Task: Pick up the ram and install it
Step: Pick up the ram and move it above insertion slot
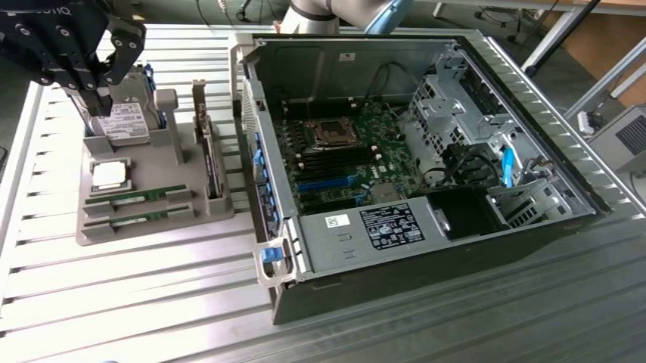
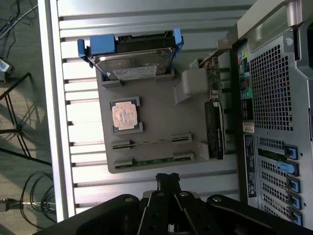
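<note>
Two ram sticks lie side by side in slots at the near end of a grey holder [image 1: 202,215]: one ram stick [image 1: 136,198] and, just in front of it, the other [image 1: 136,221]. In the wrist view they are thin green strips, one ram stick [image 2: 151,142] and the other [image 2: 152,160]. My gripper [image 1: 98,102] hangs above the holder's near end, roughly over the sticks. Its black fingers [image 2: 163,182] meet at the tips with nothing between them.
The holder also carries a square silver processor [image 1: 109,175] and an upright dark expansion card [image 1: 207,151]. To the exterior view's right lies the open computer case [image 1: 525,98] with its motherboard [image 1: 343,151] exposed. The slatted metal table [image 1: 131,302] extends in front.
</note>
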